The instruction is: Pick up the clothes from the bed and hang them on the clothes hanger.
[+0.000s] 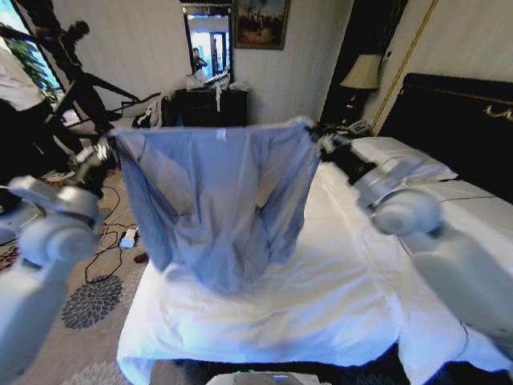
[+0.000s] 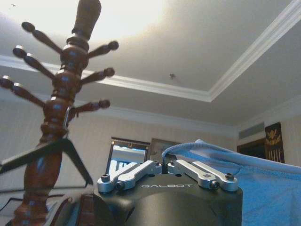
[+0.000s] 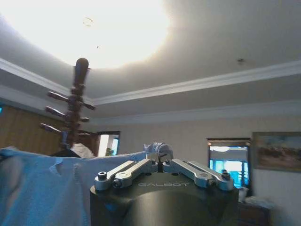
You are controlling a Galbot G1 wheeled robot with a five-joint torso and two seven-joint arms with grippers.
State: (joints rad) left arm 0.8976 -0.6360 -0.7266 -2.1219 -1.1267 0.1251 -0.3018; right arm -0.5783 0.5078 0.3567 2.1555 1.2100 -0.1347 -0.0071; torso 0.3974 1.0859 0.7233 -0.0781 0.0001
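Note:
The clothes (image 1: 220, 200), a grey-blue shirt, hang spread out in the air over the foot of the bed (image 1: 321, 305). My left gripper (image 1: 111, 146) is shut on one upper corner and my right gripper (image 1: 315, 136) on the other. In the left wrist view the left gripper (image 2: 165, 163) pinches a rolled cloth edge (image 2: 221, 155), and the clothes hanger (image 2: 61, 113), a dark turned-wood stand with slanted arms, rises close beside it. In the right wrist view the right gripper (image 3: 160, 162) holds the cloth (image 3: 42, 183), with the clothes hanger (image 3: 75, 106) farther off beyond the shirt.
A black headboard (image 1: 457, 120) and white pillows (image 1: 401, 156) lie to the right. A dark dresser (image 1: 210, 106) and a lamp (image 1: 362, 72) stand at the far wall. Cables and a power strip (image 1: 127, 238) lie on the carpet at left, near the clothes hanger (image 1: 76, 76).

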